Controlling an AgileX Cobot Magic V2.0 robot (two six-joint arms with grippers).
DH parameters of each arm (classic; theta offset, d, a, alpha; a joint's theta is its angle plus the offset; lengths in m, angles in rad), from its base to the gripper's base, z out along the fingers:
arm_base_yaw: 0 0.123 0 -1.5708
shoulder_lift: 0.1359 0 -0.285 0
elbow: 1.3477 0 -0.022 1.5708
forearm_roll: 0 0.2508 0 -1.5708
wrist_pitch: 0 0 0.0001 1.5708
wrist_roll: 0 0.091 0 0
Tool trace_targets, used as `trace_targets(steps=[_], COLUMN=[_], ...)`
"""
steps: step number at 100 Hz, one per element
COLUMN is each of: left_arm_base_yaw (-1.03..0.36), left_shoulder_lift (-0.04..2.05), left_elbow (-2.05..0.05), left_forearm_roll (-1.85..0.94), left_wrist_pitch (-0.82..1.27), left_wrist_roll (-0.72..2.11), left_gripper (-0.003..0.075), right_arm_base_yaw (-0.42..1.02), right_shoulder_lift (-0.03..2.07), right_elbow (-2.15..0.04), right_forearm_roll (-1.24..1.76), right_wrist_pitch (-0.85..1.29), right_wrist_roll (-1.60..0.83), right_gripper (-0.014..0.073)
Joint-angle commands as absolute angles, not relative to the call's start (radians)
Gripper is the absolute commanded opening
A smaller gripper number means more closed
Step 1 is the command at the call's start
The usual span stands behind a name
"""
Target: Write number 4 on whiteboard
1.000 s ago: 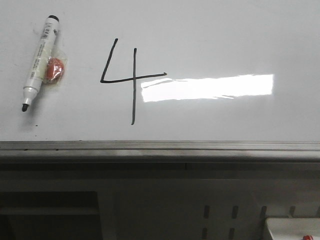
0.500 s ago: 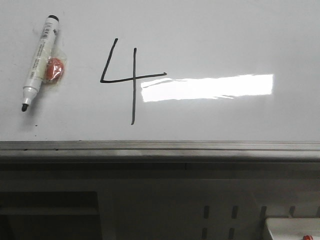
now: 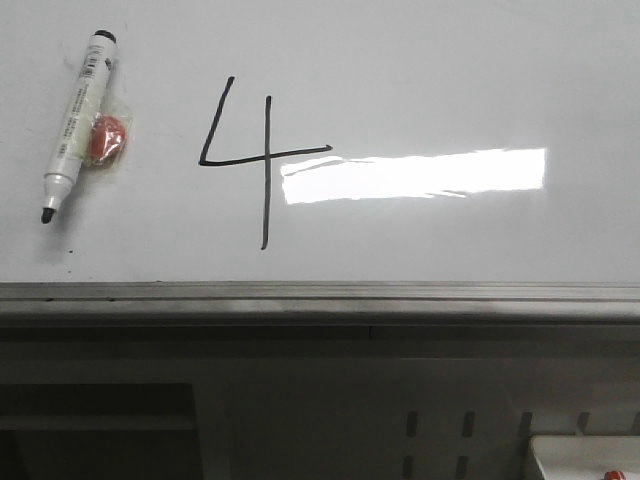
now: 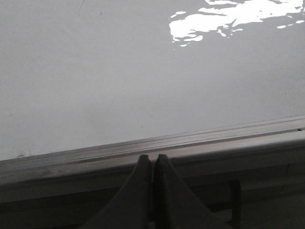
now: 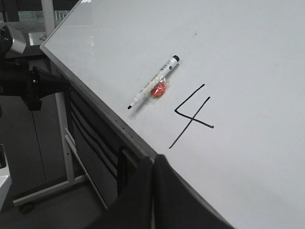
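4 (image 3: 255,160) drawn on whiteboard (image 3: 420,70). Marker (image 3: 75,125) lies left of 4, uncapped. My left pincer (image 4: 153,164) pressed together, empty; my right pincer (image 5: 153,167) likewise.

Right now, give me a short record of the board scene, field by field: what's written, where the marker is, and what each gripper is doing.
surface: whiteboard, glossy, with a bright glare patch
written mark: number 4, black, open-topped, complete
marker: lying uncapped on the board, left of the 4, tip toward the rail
attached to marker: small orange piece under clear tape
lower edge: grey metal rail
left gripper: shut, empty, at the rail
right gripper: shut, empty, off the board near its edge
task state: 4 appears written
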State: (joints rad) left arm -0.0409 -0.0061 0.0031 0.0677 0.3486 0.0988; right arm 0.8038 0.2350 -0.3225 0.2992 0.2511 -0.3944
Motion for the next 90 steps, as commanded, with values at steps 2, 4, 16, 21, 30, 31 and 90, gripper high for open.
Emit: trace_targets(steps=[2,4,16,21,30,31,90], left_arm_base_yaw=[-0.036,-0.036,-0.036,-0.036,-0.036,-0.036,-0.036], left_shoulder_lift=[-0.031,-0.031,-0.031,-0.031,-0.031,-0.031,-0.031], left_elbow=[0.038,0.038,0.038,0.038,0.038,0.038,0.038], left_forearm_roll=[0.074,0.074,0.074,0.074,0.074,0.074,0.074], left_wrist_pitch=[0.304,0.304,0.304,0.304,0.304,0.304,0.304], left_wrist_roll=[0.101,0.101,0.101,0.101,0.101,0.101,0.101], left_gripper=[-0.0020,-0.0020,-0.0020,-0.0020,-0.0020,-0.0020,-0.0020], right_arm_base_yaw=[0.798,0.798,0.798,0.798,0.798,0.798,0.796], right_shoulder_lift=[0.243,0.243,0.243,0.243,0.243,0.243,0.243], right_elbow=[-0.348,-0.348,-0.348,-0.348,-0.348,-0.348,-0.348], right_forearm_roll=[0.298,0.298,0.298,0.298,0.298,0.298,0.293], right_wrist_pitch=[0.182,0.182,0.182,0.182,0.182,0.182,0.162], right_wrist_roll=[-0.396,-0.396,-0.396,-0.396,-0.396,-0.396,-0.396], right_gripper=[-0.0064,-0.0064,-0.0064,-0.0064,-0.0064,-0.0064,-0.0064])
